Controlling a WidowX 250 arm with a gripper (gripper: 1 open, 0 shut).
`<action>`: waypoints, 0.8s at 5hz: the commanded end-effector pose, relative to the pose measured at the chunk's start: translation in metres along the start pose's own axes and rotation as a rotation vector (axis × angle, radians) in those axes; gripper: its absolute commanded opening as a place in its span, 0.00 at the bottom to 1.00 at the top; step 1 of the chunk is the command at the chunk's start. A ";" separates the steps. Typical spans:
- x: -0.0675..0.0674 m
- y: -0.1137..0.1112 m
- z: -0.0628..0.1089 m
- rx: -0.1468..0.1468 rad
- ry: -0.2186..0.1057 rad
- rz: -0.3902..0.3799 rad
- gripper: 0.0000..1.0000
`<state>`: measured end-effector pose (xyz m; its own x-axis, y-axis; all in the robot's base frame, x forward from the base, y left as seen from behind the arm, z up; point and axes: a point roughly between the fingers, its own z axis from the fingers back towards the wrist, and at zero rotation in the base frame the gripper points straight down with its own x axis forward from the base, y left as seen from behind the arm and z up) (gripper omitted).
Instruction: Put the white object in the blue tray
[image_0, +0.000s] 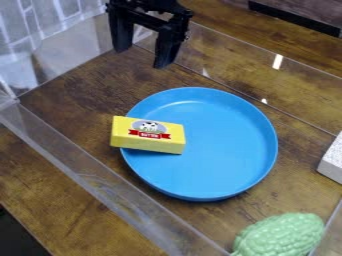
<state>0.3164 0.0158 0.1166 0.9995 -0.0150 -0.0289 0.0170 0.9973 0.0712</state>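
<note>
The blue tray (221, 145) lies in the middle of the wooden table, round and shallow. On its left rim rests a yellow block (150, 134) with a red-and-white label. The white object (331, 157) shows only partly at the right edge of the view, flat on the table, well apart from the tray. My gripper (144, 45) hangs at the top left, behind the tray's far-left side, its two dark fingers (168, 47) pointing down and spread open with nothing between them. It is far from the white object.
A bumpy light-green lump (281, 236) lies at the bottom right, near the front. Clear plastic walls (94, 190) run along the table's left and front sides. Bare wood (80, 105) lies left of the tray.
</note>
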 end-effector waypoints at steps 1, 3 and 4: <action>0.003 0.002 0.003 0.000 -0.023 0.011 1.00; 0.004 -0.025 -0.008 -0.015 0.000 -0.040 1.00; 0.004 -0.031 -0.014 -0.018 0.015 -0.054 1.00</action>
<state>0.3171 -0.0099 0.0904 0.9953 -0.0550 -0.0792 0.0591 0.9970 0.0509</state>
